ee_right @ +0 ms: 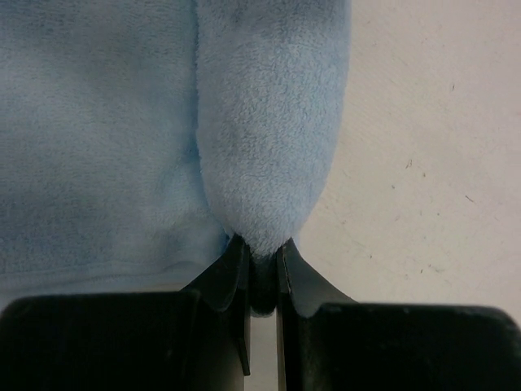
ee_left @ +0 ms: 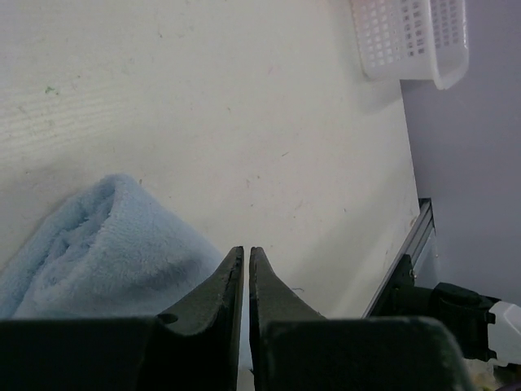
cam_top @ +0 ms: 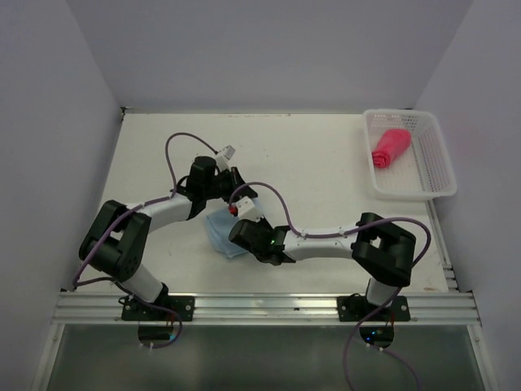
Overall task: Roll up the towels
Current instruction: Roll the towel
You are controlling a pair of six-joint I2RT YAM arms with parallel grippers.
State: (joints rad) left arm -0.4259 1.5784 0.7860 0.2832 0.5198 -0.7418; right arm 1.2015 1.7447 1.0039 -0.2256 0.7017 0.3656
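Note:
The light blue towel point(cam_top: 220, 235) lies partly rolled on the table between my two grippers. My right gripper point(cam_top: 234, 229) is shut on the end of its rolled fold point(ee_right: 273, 122); the flat part point(ee_right: 89, 138) spreads to the left in the right wrist view. My left gripper point(cam_top: 238, 191) is shut, and nothing shows between its fingertips. It sits just right of the towel's roll point(ee_left: 106, 244) in the left wrist view. The red-pink towel point(cam_top: 389, 148) lies rolled inside the white basket point(cam_top: 435, 167).
The white mesh basket stands at the far right of the table and also shows in the left wrist view point(ee_left: 407, 41). A metal rail point(cam_top: 260, 305) runs along the near edge. Purple cables loop over both arms.

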